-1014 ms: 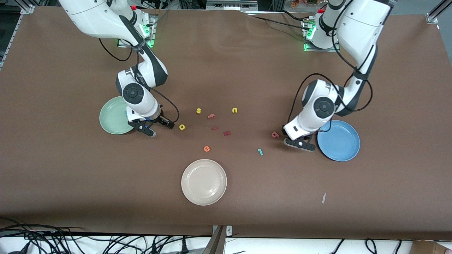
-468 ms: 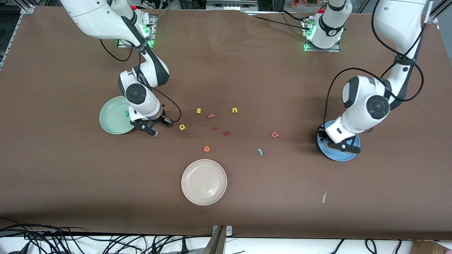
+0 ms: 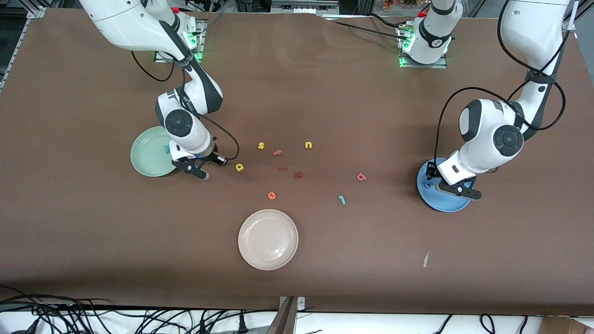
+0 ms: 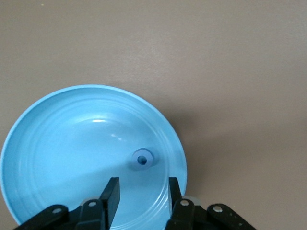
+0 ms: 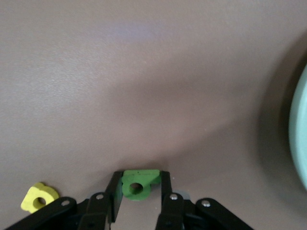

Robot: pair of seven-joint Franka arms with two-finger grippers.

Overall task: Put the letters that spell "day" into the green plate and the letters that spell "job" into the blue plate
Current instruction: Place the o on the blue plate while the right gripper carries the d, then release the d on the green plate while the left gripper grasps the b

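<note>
The right gripper (image 5: 139, 199) is low on the table (image 3: 325, 93), just beside the green plate (image 3: 146, 157) on the side toward the middle of the table. Its jaws have closed on the dark green letter (image 5: 139, 183), which sits squarely between the two fingers with its hole showing. The yellow round letter (image 3: 239, 167) lies on the table close by, a little farther from the green plate. A teal letter (image 3: 166, 149) already lies in the green plate.

The left gripper (image 4: 141, 199) hangs over the blue plate (image 4: 57, 153). Its jaws stand partly open and hold nothing; the blue ring letter (image 4: 142, 158) lies loose in the plate just ahead of the fingertips, so it looks released. The pink letter (image 3: 361, 176) and the teal hooked letter (image 3: 342, 199) are on the table, well apart from the blue plate toward the middle.

These foam letters look very light, thin and slightly squashy. They should not break, but they could tip or slide away if only one finger touches them. The best hold is across the flat outer edges of the round part, with the fingers reaching down to the table, as the right gripper has done. A light squeeze should be enough.
</note>
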